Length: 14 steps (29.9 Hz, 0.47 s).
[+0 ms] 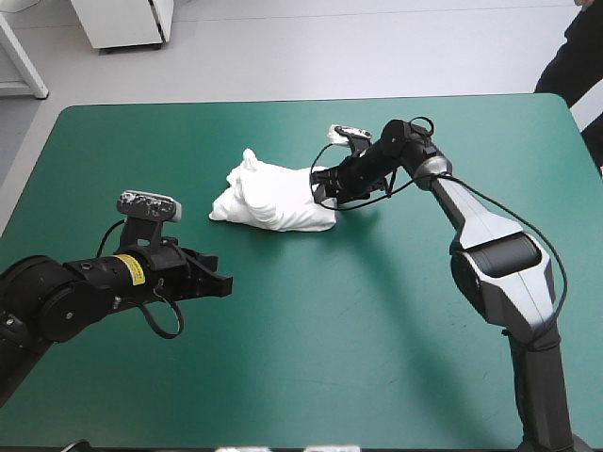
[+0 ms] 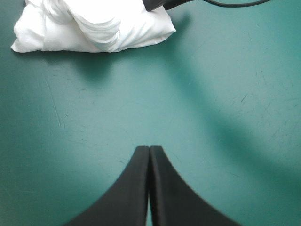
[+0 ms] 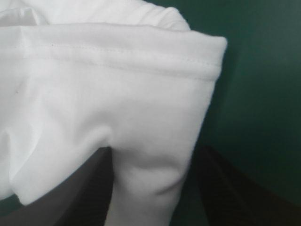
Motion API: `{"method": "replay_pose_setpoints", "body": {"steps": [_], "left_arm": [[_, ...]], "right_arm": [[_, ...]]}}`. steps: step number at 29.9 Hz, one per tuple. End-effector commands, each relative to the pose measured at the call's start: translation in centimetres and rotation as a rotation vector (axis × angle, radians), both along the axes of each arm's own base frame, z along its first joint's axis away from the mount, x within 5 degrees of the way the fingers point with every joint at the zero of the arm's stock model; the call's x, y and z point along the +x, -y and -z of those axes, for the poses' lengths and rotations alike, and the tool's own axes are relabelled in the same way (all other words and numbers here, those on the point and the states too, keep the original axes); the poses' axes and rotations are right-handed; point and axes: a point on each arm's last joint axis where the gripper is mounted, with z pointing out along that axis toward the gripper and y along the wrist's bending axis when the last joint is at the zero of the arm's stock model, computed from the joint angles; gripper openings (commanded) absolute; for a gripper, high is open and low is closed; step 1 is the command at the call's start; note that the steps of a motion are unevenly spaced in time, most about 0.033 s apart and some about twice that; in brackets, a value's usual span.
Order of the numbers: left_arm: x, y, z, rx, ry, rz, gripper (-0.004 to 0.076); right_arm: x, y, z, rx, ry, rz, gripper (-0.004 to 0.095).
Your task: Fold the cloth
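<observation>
T-shirt [image 1: 273, 198]: white, crumpled heap, lying low
Place: hemmed end within right hand [image 1: 322, 188]; well ahead of left hand [image 1: 226, 282]

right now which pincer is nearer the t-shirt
Right. The right pincer is at the T-shirt, open around its edge. The left pincer is shut over bare cover, well apart from it, on the robot's side.
</observation>
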Motion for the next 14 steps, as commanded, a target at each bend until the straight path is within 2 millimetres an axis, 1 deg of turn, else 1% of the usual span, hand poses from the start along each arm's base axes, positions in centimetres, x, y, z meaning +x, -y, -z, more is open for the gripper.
{"method": "replay_pose_setpoints", "body": {"steps": [1, 4, 9, 14], "left_arm": [[0.0, 0.0, -1.5, -0.063, 0.075, -0.006, -0.0010], [0.0, 0.0, -1.5, -0.063, 0.075, -0.006, -0.0010], [0.0, 0.1, -1.5, -0.066, 0.073, -0.005, -0.0010], [-0.1, 0.2, -1.5, -0.079, 0.065, -0.003, -0.0010]], "right_arm": [[-0.1, -0.3, -3.2, 0.104, 0.058, 0.020, 0.0388], [0.0, -0.5, -2.4, 0.117, 0.026, 0.018, 0.0237], [-0.1, -0.1, -2.0, 0.066, 0.022, 0.001, -0.0007], [-0.3, 0.8, -2.3, 0.013, -0.002, 0.013, -0.0017]]}}
